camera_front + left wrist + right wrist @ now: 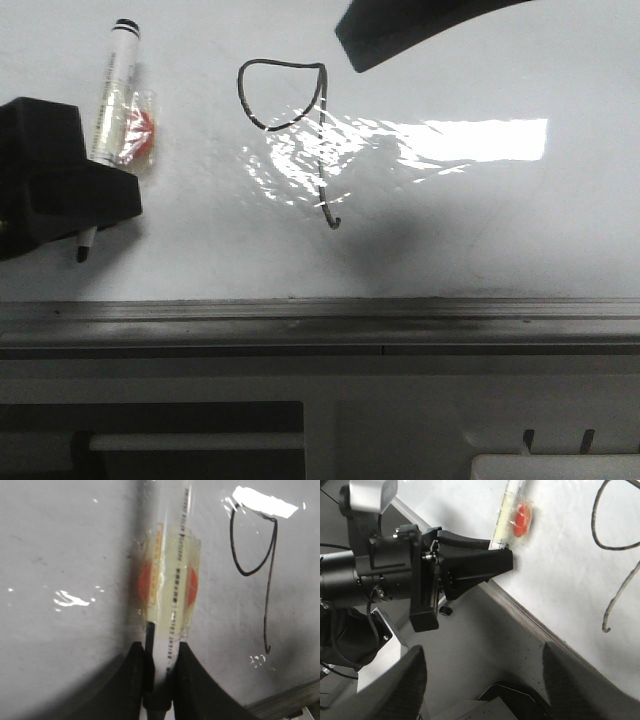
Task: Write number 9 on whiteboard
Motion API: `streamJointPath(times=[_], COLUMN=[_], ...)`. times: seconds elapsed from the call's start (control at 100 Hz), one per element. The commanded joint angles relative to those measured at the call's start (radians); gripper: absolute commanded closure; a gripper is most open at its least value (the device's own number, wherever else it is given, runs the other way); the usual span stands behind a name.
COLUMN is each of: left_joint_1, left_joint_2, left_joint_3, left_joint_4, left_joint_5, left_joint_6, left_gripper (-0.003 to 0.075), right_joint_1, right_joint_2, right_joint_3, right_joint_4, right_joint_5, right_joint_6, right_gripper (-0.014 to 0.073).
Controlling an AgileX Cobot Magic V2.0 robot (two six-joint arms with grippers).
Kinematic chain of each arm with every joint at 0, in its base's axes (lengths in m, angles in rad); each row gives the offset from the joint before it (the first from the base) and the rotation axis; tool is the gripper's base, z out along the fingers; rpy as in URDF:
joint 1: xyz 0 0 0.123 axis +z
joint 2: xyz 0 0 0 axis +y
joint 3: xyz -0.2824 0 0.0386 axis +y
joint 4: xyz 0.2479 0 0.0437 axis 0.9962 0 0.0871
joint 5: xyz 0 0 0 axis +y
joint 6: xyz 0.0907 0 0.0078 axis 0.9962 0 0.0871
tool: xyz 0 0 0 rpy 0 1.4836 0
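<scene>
Board: the whiteboard [480,230] fills the upper part of the front view, glossy, with a bright glare patch right of centre and a grey rail [320,325] along its near edge.
Figure: the number 9 [295,130] is drawn near the middle of the board, at about 12 o'clock from the front view's centre; a rounded loop on top, a long stem dropping to a small hook at its 6 o'clock end.
Marker: a white marker pen [112,95] with a black cap is held well apart from the figure, at its 9 o'clock, wrapped in clear tape with an orange patch.
Left gripper: the left gripper [161,680] is clamped on the marker, fingers [132,680] pressing its barrel from both sides; the dark tip pokes out below the gripper in the front view.
Right gripper: the right gripper [480,680] stands with its fingers wide apart, holding nothing; part of its arm [410,30] shows at 1 o'clock from the figure.
</scene>
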Motion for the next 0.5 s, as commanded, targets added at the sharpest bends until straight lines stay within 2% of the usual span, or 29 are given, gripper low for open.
streamJointPath(times=[0.0, 0.28, 0.49], left_joint_1=[-0.006, -0.006, -0.006], left_joint_2=[0.012, 0.025, 0.05], left_joint_3=[-0.024, -0.026, -0.026], left_joint_4=[0.033, 0.033, 0.038], left_joint_5=[-0.062, -0.091, -0.091], left_joint_6=[-0.065, -0.07, -0.162], left_gripper=[0.0741, 0.0741, 0.0741], right_joint_1=[0.0, 0.0, 0.0], right_joint_2=[-0.015, -0.015, -0.015], right_joint_3=[-0.025, -0.025, -0.025], right_joint_4=[0.014, 0.014, 0.014], right_joint_5=[-0.051, -0.045, -0.042], right_joint_6=[-0.012, -0.012, -0.012], right_gripper=[0.0162, 0.0162, 0.0162])
